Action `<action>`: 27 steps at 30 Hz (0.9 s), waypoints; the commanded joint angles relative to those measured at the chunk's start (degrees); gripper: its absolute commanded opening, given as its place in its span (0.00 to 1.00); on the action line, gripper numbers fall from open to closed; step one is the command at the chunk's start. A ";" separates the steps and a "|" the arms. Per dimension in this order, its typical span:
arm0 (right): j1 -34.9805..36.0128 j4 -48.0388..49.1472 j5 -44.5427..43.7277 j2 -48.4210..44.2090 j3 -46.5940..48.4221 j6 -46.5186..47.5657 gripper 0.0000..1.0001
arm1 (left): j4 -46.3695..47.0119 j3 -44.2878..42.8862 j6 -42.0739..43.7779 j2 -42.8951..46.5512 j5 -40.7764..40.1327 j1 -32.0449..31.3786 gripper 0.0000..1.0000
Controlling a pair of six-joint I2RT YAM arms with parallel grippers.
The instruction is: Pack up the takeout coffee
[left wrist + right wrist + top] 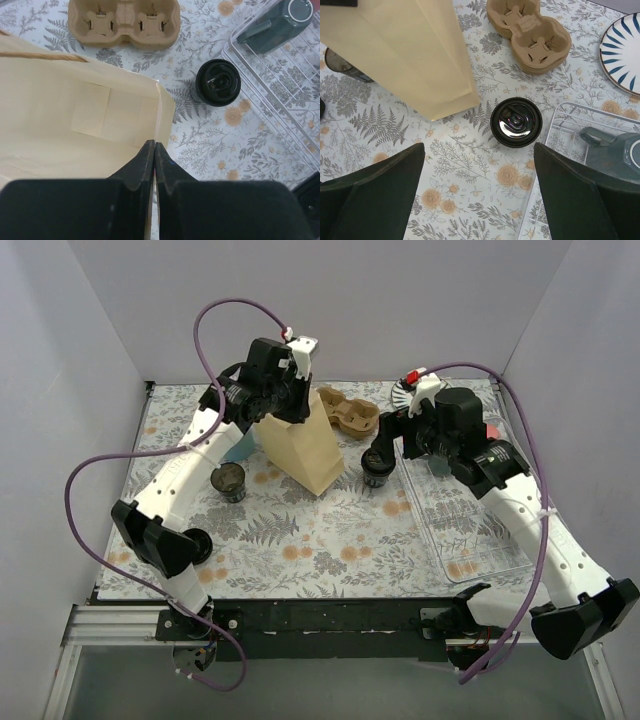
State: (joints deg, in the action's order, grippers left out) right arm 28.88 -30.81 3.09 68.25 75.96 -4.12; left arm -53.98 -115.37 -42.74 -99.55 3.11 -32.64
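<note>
Left gripper [154, 146]: your fingers are pressed together on the rim of the paper bag [75, 115], pinching one wall of its open mouth. The bag's inside shows pale, with nothing visible in it from the left wrist view. The bag stands left of centre toward the far edge of the worktop [320, 550] and leans, mouth toward the far left and base toward the near right.

Right gripper [479, 146]: jaws spread wide, holding nothing, hanging above the takeout coffee [516, 122].

That cup is upright with a glossy dark top, right of centre. On its left is the bag's lower corner, near but apart. On its right the clear tray [465, 530] has its left edge just beside the cup, so you have a narrow gap on both sides.

Beyond the cup, toward the far edge, sits the cardboard cup carrier [123, 22], with a striped plate [625, 50] further toward the far right corner.

The second cup [229, 482] stands left of the bag, under your left arm.

Open patterned cloth runs from both cups to the near edge.
</note>
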 commanded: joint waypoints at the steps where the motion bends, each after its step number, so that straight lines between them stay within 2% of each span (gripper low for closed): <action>1: -0.14 -0.57 -0.63 -2.77 0.50 -0.45 0.97 | -1.66 3.57 -3.22 6.29 2.94 -1.28 0.00; 11: -0.14 -1.01 -0.54 -6.11 -1.52 -2.29 0.97 | 0.45 14.47 -7.18 15.87 13.23 -3.04 0.02; 14: -0.14 -1.36 -0.72 -6.99 -2.39 -2.30 0.97 | 1.15 16.32 -7.44 17.02 16.21 -3.13 0.14; 16: -0.14 -1.71 -0.72 -7.69 -2.84 -2.12 0.97 | 1.50 16.67 -7.53 17.81 17.18 -3.13 0.32; 17: -0.14 -2.06 -1.15 -7.87 -3.01 -1.95 0.97 | 2.03 16.67 -6.92 18.16 17.19 -3.13 0.49; 18: -0.14 -2.24 -1.42 -8.13 -3.28 -1.86 0.98 | 2.12 16.50 -6.48 18.42 16.67 -3.13 0.54; 22: -0.14 -3.20 -2.21 -9.71 -3.98 -2.03 0.98 | 1.77 12.20 -4.55 18.43 10.17 -3.13 0.68; 23: -0.14 -3.47 -2.56 -9.80 -3.98 -2.12 0.99 | 2.20 9.93 -4.11 18.34 6.42 -3.13 0.70; 26: -0.14 -4.17 -2.74 -10.50 -4.16 -2.56 0.99 | 4.48 7.37 -2.53 17.81 -1.33 -2.78 0.71; 27: -0.14 -4.35 -2.74 -10.77 -4.07 -2.56 0.99 | 5.28 7.01 -1.48 17.37 -6.58 -2.43 0.71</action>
State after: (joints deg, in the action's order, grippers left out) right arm 28.88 -34.76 1.41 59.33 71.81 -5.98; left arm -53.06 -103.77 -47.64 -83.88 10.66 -35.70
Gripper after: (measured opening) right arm 0.984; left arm 0.704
